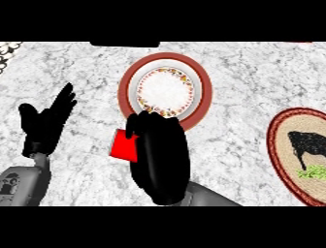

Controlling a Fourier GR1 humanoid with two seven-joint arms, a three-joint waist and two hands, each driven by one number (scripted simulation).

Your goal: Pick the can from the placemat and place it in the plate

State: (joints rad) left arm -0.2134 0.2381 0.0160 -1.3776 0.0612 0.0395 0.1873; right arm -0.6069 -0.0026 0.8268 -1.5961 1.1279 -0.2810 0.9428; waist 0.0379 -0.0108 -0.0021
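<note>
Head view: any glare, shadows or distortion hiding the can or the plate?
Head view: flat, even light, no glare, no cast shadow visible on the marble counter. The plate looks taller than wide from the steep angle. The red can is mostly hidden by the black right hand, not by lighting. The placemat is cropped at the right edge.

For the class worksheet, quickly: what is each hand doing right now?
Left hand: open, resting, holding nothing.
Right hand: shut on the red can.
</note>
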